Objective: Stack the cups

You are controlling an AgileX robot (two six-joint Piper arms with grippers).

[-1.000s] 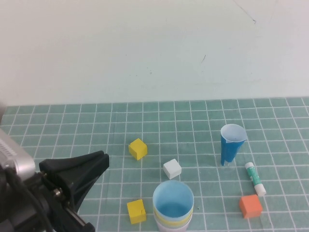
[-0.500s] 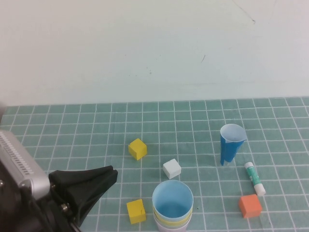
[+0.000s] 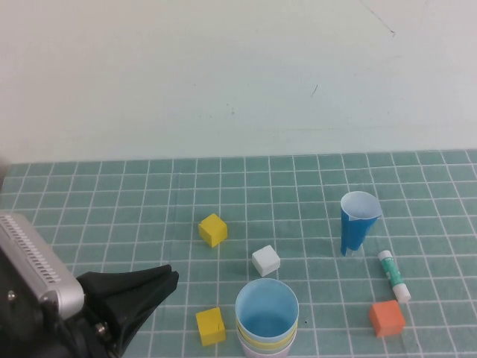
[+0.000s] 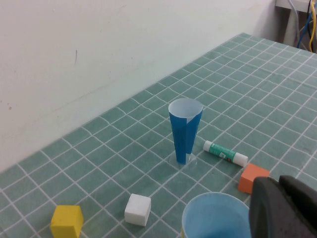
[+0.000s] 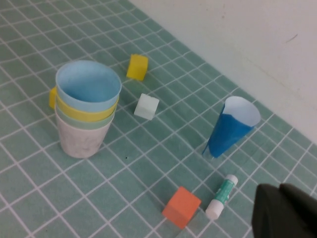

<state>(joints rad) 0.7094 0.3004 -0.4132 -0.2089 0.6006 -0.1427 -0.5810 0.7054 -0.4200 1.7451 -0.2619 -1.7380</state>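
The cups stand nested in one upright stack (image 3: 267, 319) near the table's front edge. From the right wrist view the light blue cup (image 5: 88, 83) is on top, over yellow (image 5: 85, 112), pale green (image 5: 83, 122) and a pale pinkish bottom cup (image 5: 81, 140). My left gripper (image 3: 170, 276) is shut and empty, to the left of the stack and apart from it. In its own view the left gripper (image 4: 280, 181) shows beside the blue rim (image 4: 214, 216). My right gripper (image 5: 280, 189) is shut and empty, out of the high view, on the far side of the glue stick from the stack.
A narrow dark blue cup (image 3: 358, 222) stands upright at the right. A glue stick (image 3: 393, 275) and an orange cube (image 3: 387, 318) lie near it. Two yellow cubes (image 3: 212, 229) (image 3: 210, 325) and a white cube (image 3: 265, 260) surround the stack.
My left gripper has drawn back toward the near edge and lower in the high view, still shut. The stack and the other objects have not moved.
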